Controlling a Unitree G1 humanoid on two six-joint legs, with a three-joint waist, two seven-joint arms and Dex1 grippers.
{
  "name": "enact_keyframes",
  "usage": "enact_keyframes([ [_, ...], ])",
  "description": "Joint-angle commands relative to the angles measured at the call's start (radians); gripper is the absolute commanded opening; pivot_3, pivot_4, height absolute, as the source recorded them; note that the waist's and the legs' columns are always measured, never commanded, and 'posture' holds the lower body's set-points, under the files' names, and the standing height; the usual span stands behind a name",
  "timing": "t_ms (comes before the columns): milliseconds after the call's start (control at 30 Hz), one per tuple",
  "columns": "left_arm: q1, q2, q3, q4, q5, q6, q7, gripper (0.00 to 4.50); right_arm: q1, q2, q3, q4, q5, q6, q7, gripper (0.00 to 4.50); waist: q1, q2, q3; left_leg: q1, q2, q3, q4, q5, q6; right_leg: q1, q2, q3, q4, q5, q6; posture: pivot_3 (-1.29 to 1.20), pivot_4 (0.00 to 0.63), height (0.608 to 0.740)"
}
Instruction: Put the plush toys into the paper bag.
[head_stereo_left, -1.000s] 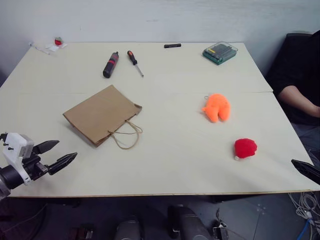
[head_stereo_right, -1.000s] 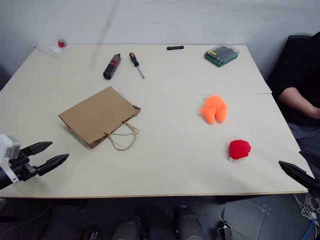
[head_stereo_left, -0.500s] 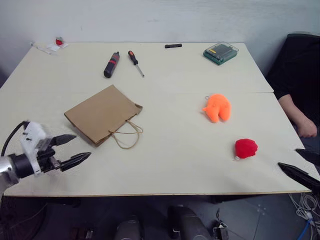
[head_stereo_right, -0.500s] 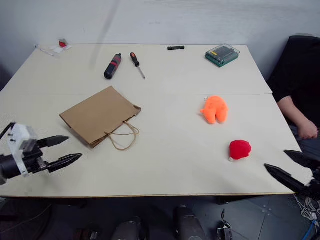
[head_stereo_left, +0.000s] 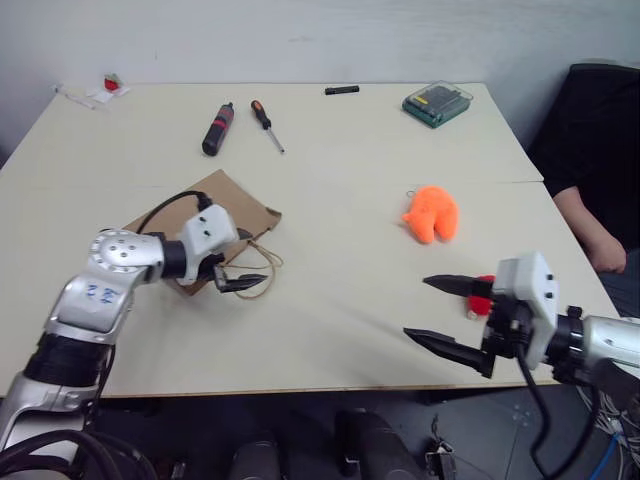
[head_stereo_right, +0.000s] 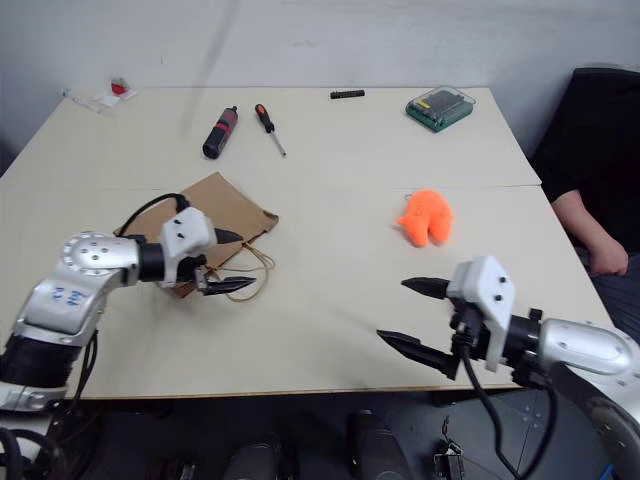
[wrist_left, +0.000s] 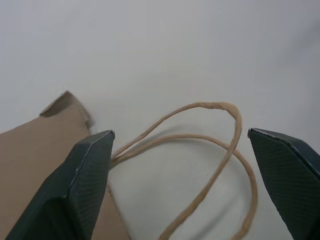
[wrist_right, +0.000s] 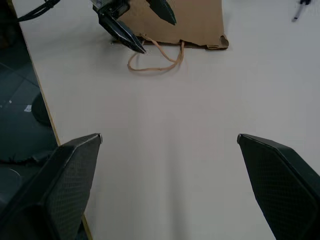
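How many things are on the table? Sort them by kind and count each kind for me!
Plush toys: 2, the orange toy and the red toy
Bags: 1, the paper bag
Screwdrivers: 2, the thick black one and the thin one
Green case: 1
Small black bar: 1
Small packet at the far corner: 1
Total: 8

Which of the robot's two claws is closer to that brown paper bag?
The left. The left gripper hangs open right over the paper bag at its loop handles. The right gripper, also open, is far across the table, beside the red plush toy.
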Motion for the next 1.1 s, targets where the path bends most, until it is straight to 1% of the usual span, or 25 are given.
enact_keyframes([
  [33, -0.025, -0.006, -0.010, 0.013, 0.030, -0.046, -0.026, 4.50, -0.028, 0.023, 0.046, 0.007, -0.029, -0.023, -0.027, 4.43, 0.000, 0.000, 0.000, 0.000, 0.000, 0.000, 0.000, 0.000, 0.000, -0.001, 0.000, 0.000, 0.000, 0.000, 0.000, 0.00, 0.150, 0.740],
  [67, -0.027, -0.013, -0.014, 0.019, 0.035, -0.052, -0.028, 4.50, -0.037, 0.029, 0.060, 0.011, -0.037, -0.026, -0.031, 4.43, 0.000, 0.000, 0.000, 0.000, 0.000, 0.001, 0.000, 0.000, 0.000, -0.001, 0.000, 0.000, 0.000, 0.000, 0.000, 0.00, 0.150, 0.740],
  [167, -0.035, -0.038, -0.017, 0.049, 0.050, -0.074, -0.028, 3.88, -0.064, 0.051, 0.106, 0.024, -0.066, -0.033, -0.047, 4.50, 0.000, 0.000, 0.000, 0.001, 0.000, 0.002, 0.002, 0.000, 0.000, 0.000, -0.001, 0.001, 0.002, 0.000, 0.000, 0.00, 0.150, 0.740],
  [267, -0.042, -0.055, -0.010, 0.067, 0.044, -0.077, -0.045, 3.00, -0.080, 0.062, 0.124, 0.036, -0.082, -0.040, -0.050, 4.50, 0.001, 0.000, 0.000, 0.001, 0.000, 0.001, 0.003, 0.000, 0.000, 0.000, -0.001, 0.001, 0.004, 0.000, 0.000, 0.00, 0.150, 0.740],
  [400, -0.051, -0.068, 0.004, 0.085, 0.034, -0.063, -0.056, 1.62, -0.087, 0.065, 0.125, 0.051, -0.090, -0.045, -0.048, 4.50, 0.001, 0.000, 0.000, 0.001, 0.000, 0.001, 0.003, 0.000, 0.001, 0.000, -0.001, 0.001, 0.004, 0.000, 0.000, 0.00, 0.150, 0.740],
  [500, -0.070, -0.085, 0.025, 0.091, -0.009, -0.008, -0.073, 0.68, -0.090, 0.069, 0.124, 0.061, -0.093, -0.046, -0.048, 4.50, 0.001, 0.000, 0.000, 0.001, 0.000, 0.001, 0.004, 0.000, 0.001, 0.000, -0.001, 0.001, 0.004, 0.000, 0.000, 0.00, 0.150, 0.740],
  [567, -0.099, -0.105, 0.048, 0.073, -0.072, 0.058, -0.099, 0.12, -0.094, 0.074, 0.121, 0.068, -0.089, -0.041, -0.051, 4.50, 0.001, 0.000, 0.000, 0.001, 0.000, 0.001, 0.004, 0.000, 0.001, 0.000, -0.001, 0.001, 0.005, 0.000, 0.000, 0.00, 0.150, 0.740],
  [600, -0.126, -0.118, 0.060, 0.058, -0.117, 0.102, -0.120, 0.06, -0.101, 0.079, 0.120, 0.073, -0.082, -0.036, -0.053, 4.50, 0.002, 0.000, 0.000, 0.000, 0.000, 0.001, 0.004, 0.000, 0.001, 0.000, -0.001, 0.001, 0.005, 0.000, 0.000, 0.00, 0.150, 0.740],
  [667, -0.194, -0.144, 0.078, 0.047, -0.196, 0.184, -0.160, 0.06, -0.130, 0.090, 0.137, 0.088, -0.092, -0.040, -0.058, 4.50, 0.003, 0.000, 0.000, -0.001, 0.000, 0.000, 0.006, 0.000, 0.001, 0.000, -0.001, 0.000, 0.005, 0.000, 0.000, 0.00, 0.150, 0.740],
  [767, -0.283, -0.155, 0.087, 0.088, -0.221, 0.215, -0.190, 0.00, -0.189, 0.119, 0.179, 0.118, -0.100, -0.035, -0.061, 3.89, 0.001, 0.000, 0.000, -0.001, 0.000, 0.000, 0.009, 0.000, 0.001, 0.000, -0.001, 0.000, 0.006, 0.000, 0.001, 0.00, 0.150, 0.740],
  [833, -0.314, -0.156, 0.109, 0.115, -0.239, 0.240, -0.185, 0.00, -0.232, 0.142, 0.227, 0.144, -0.121, -0.036, -0.061, 3.23, -0.004, 0.000, 0.000, 0.000, 0.000, 0.000, 0.009, 0.000, 0.001, 0.001, -0.001, 0.000, 0.006, 0.000, 0.001, 0.00, 0.150, 0.740],
  [967, -0.340, -0.181, 0.152, 0.100, -0.346, 0.313, -0.235, 0.00, -0.366, 0.233, 0.356, 0.265, -0.208, -0.070, -0.059, 1.85, -0.016, 0.001, 0.000, 0.001, 0.001, 0.000, 0.008, 0.000, 0.000, 0.000, 0.000, 0.001, 0.008, 0.000, 0.000, 0.00, 0.150, 0.740],
  [1100, -0.345, -0.199, 0.118, 0.089, -0.343, 0.284, -0.283, 0.00, -0.501, 0.347, 0.467, 0.431, -0.300, -0.127, -0.037, 0.47, -0.018, 0.001, 0.001, -0.001, 0.001, 0.000, 0.009, 0.000, 0.000, -0.001, 0.000, 0.000, 0.008, 0.000, 0.000, 0.00, 0.150, 0.740],
])
